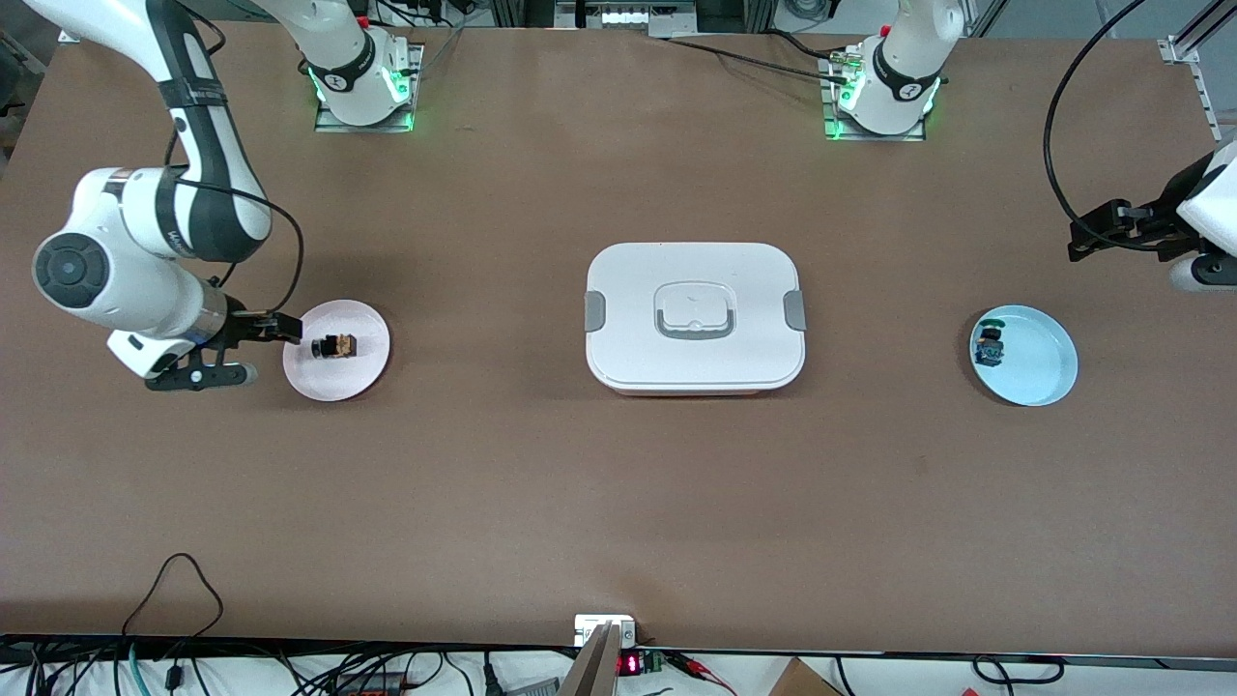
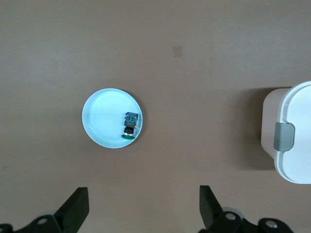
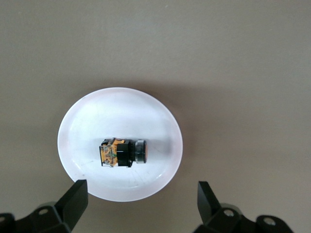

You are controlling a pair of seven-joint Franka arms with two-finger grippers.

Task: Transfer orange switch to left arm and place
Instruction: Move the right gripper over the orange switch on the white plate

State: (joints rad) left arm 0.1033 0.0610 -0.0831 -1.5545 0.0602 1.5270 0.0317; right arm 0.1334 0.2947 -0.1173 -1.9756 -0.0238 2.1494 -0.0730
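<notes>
The large white lidded box (image 1: 695, 317) sits mid-table, between two small round plates set well apart from it. The pink plate (image 1: 359, 369) toward the right arm's end holds the orange switch (image 1: 335, 346) (lying on its side), with the right gripper (image 1: 253, 350) over that plate's edge. The light-blue plate (image 1: 1039, 367) toward the left arm's end holds the blue-and-green switch (image 1: 990, 346), near its rim.
</notes>
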